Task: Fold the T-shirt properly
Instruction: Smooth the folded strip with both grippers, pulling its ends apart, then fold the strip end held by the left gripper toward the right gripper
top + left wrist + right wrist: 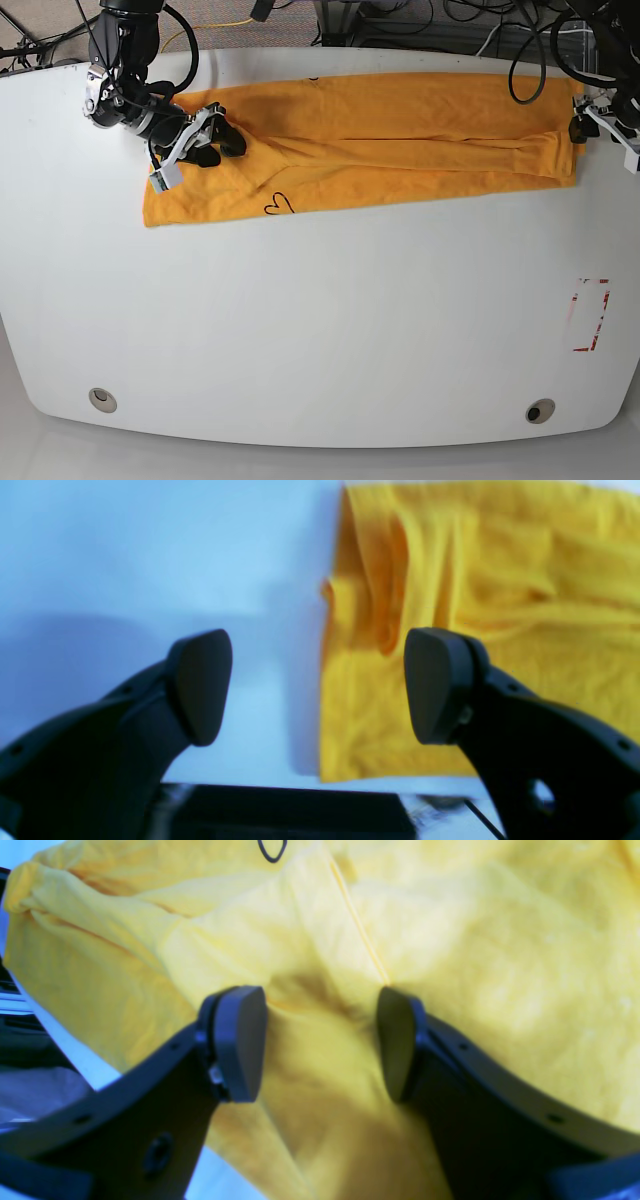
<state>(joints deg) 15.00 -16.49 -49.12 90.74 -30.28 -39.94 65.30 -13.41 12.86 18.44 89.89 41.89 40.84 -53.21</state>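
The orange-yellow T-shirt [400,130] lies as a long, wrinkled band across the far part of the white table [320,320]. A small black heart outline [277,205] shows near its front edge and also in the right wrist view [272,850]. My right gripper [222,140] is open over the shirt's left end, and its pads [240,1040] straddle a raised crease of the shirt [450,940]. My left gripper [582,125] is open at the shirt's right end. In the left wrist view the left gripper [317,685] straddles the edge of the shirt [475,605], with one pad [435,685] above the cloth.
A red-marked rectangle [591,315] sits on the table at the right. Two round holes [101,399] [540,411] lie near the front edge. Cables run behind the table's far edge. A dark flat object [280,810] shows below the left gripper.
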